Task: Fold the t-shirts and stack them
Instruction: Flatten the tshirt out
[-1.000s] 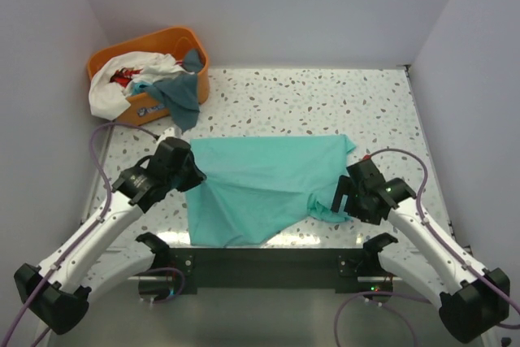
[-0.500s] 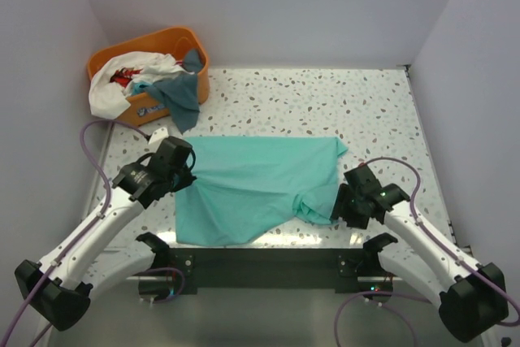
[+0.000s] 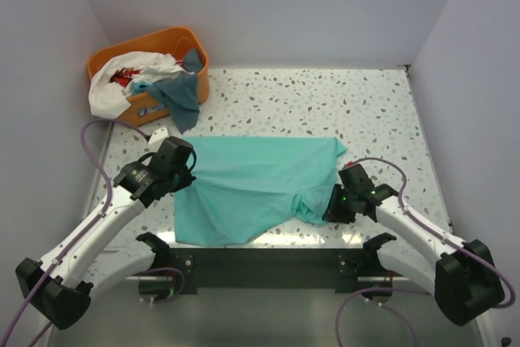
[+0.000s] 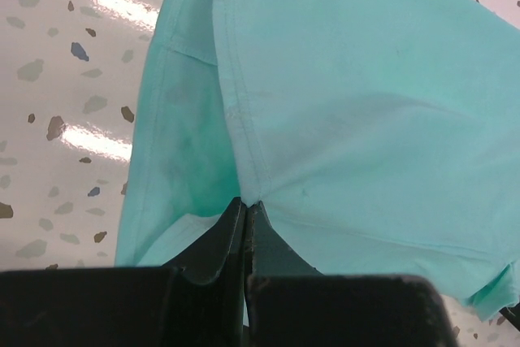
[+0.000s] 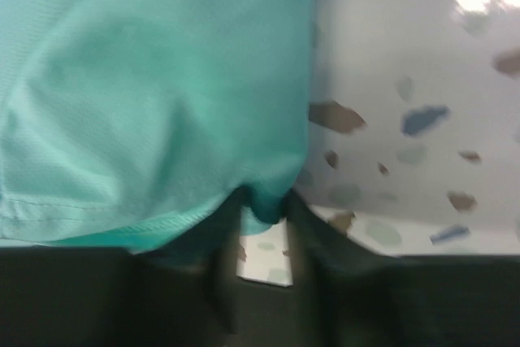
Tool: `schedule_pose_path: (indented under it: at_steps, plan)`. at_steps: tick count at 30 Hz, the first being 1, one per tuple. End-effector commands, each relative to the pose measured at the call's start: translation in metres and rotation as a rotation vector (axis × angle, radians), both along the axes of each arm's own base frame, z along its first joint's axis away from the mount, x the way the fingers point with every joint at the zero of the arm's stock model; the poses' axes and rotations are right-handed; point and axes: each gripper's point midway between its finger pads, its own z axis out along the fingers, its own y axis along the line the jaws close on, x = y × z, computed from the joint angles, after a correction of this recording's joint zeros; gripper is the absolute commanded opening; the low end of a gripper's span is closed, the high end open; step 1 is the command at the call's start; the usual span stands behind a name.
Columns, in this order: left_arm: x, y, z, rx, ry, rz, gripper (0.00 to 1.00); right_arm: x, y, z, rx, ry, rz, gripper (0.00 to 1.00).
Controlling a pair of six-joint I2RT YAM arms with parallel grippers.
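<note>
Since a second ago the right gripper (image 3: 328, 206) has come in from the right onto the bunched lower right corner of the mint t-shirt (image 3: 252, 188), its jaws narrowing, and the shirt has slid leftward with the left gripper (image 3: 188, 170), its near left corner now reaching farther out toward the left. This shirt lies spread across the near middle of the speckled table (image 3: 325, 103), its near hem running close along the table's front edge and its far hem roughly straight. Speckled surface shows beyond the shirt up to the back wall and on its right side up to the right wall; on the left, only a narrow strip separates the left arm from the side wall. At the far left corner the orange basket (image 3: 183, 42) holds a heap of shirts: a white t-shirt (image 3: 106, 91) spilling over its left rim, a bit of red cloth (image 3: 123, 77) in the middle, and a dark teal-grey t-shirt (image 3: 180, 95) hanging over the front rim down onto the table. In its wrist view the left gripper (image 4: 246, 205) is clamped tight on a seam of the mint shirt, fingertips pressed together with the cloth fanning away from them. From the other wrist, the right gripper (image 5: 260, 205) stands with its fingers close on either side of a fold at the hem, the cloth pinched between the tips.
</note>
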Motion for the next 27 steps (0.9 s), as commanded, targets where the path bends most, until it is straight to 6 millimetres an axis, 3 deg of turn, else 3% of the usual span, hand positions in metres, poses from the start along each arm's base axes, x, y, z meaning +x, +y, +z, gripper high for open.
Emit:
schedule_pose_path:
  at_steps: [1, 3, 5, 7, 8, 9, 10, 11, 12, 14, 15, 16, 17, 18, 19, 20, 21, 23, 24, 25, 26, 27]
  plan:
    - [0.004, 0.0, 0.007, -0.005, -0.028, 0.012, 0.0, 0.014, 0.027, -0.007, 0.14, -0.063, 0.031, 0.19]
    - [0.007, -0.004, 0.01, -0.016, -0.039, -0.007, 0.0, 0.023, 0.027, -0.003, 0.122, -0.08, 0.037, 0.0]
    - [0.009, -0.003, 0.016, -0.004, -0.05, -0.015, 0.0, 0.035, 0.014, 0.007, 0.041, -0.128, 0.026, 0.0]
    - [0.014, -0.003, 0.036, -0.006, -0.088, -0.007, 0.0, 0.051, 0.004, 0.047, -0.02, -0.234, 0.027, 0.0]
    - [0.018, -0.002, 0.047, -0.005, -0.119, -0.006, 0.0, 0.063, -0.011, 0.066, -0.098, -0.307, -0.007, 0.0]
    - [0.023, -0.003, 0.071, -0.032, -0.177, -0.004, 0.0, 0.072, -0.018, 0.102, -0.13, -0.374, -0.009, 0.0]
    - [0.028, -0.005, 0.088, -0.054, -0.227, -0.006, 0.0, 0.077, -0.024, 0.124, -0.153, -0.422, -0.022, 0.0]
    - [0.032, -0.006, 0.118, -0.084, -0.312, -0.019, 0.0, 0.08, -0.03, 0.149, -0.163, -0.486, -0.037, 0.0]
    - [0.035, -0.008, 0.135, -0.104, -0.363, -0.025, 0.0, 0.087, -0.037, 0.187, -0.184, -0.572, -0.058, 0.0]
    - [0.043, -0.021, 0.18, -0.166, -0.497, -0.097, 0.0, 0.094, -0.04, 0.227, -0.174, -0.674, -0.072, 0.0]
    - [0.044, -0.025, 0.216, -0.206, -0.582, -0.118, 0.0, 0.1, -0.039, 0.264, -0.153, -0.769, -0.074, 0.0]
    - [0.045, -0.027, 0.239, -0.226, -0.638, -0.138, 0.0, 0.103, -0.037, 0.283, -0.137, -0.811, -0.069, 0.0]
    - [0.042, -0.028, 0.277, -0.24, -0.713, -0.167, 0.0, 0.105, -0.036, 0.303, -0.126, -0.859, -0.068, 0.0]
    - [0.04, -0.026, 0.296, -0.243, -0.752, -0.171, 0.0, 0.108, -0.036, 0.344, -0.104, -0.95, -0.071, 0.0]
    - [0.037, -0.022, 0.312, -0.231, -0.782, -0.18, 0.0, 0.108, -0.035, 0.365, -0.085, -0.998, -0.07, 0.0]
    - [0.026, -0.014, 0.348, -0.254, -0.862, -0.171, 0.0, 0.107, -0.035, 0.386, -0.069, -1.046, -0.074, 0.0]
    - [0.023, -0.01, 0.36, -0.253, -0.888, -0.167, 0.0, 0.1, -0.039, 0.427, -0.036, -1.133, -0.094, 0.0]
    - [0.005, 0.003, 0.396, -0.278, -0.982, -0.156, 0.0, 0.091, -0.042, 0.475, 0.014, -1.257, -0.117, 0.0]
    - [-0.001, 0.005, 0.407, -0.291, -1.012, -0.165, 0.0, 0.082, -0.045, 0.509, 0.042, -1.337, -0.115, 0.0]
    - [-0.008, 0.008, 0.417, -0.3, -1.039, -0.171, 0.0, 0.073, -0.038, 0.527, 0.083, -1.378, -0.067, 0.0]
    - [-0.021, 0.011, 0.437, -0.329, -1.09, -0.19, 0.0, 0.05, -0.042, 0.565, 0.124, -1.46, -0.05, 0.0]
    - [-0.027, 0.012, 0.446, -0.342, -1.115, -0.204, 0.0, 0.056, -0.034, 0.573, 0.128, -1.462, -0.008, 0.0]
